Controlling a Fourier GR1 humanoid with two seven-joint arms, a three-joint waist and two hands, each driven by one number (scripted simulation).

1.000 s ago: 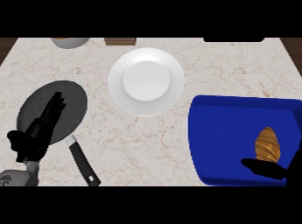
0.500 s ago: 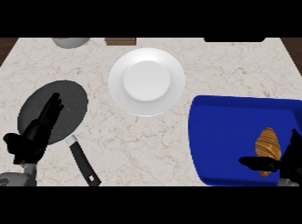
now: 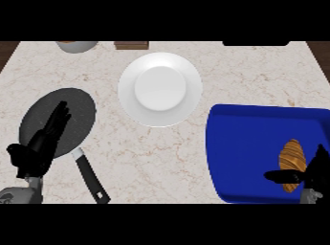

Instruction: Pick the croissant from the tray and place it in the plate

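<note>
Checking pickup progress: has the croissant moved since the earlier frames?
No. The croissant lies at the same spot in the blue tray, near its right wall, with the thumb of the right hand across its lower part.

Bench (image 3: 266, 72): cream surface with a marbled pattern of thin brown veins.
Plate (image 3: 159, 89): plain white.
Tray (image 3: 245, 158): solid deep blue.
Croissant (image 3: 291, 155): golden brown with darker brown bands.
Pan (image 3: 79, 107): dark grey, with a black handle (image 3: 90, 179).
Left robot hand (image 3: 40, 148) and right robot hand (image 3: 319, 174): black.
Bowl (image 3: 76, 45): grey.
Block (image 3: 130, 46): brown.
</note>
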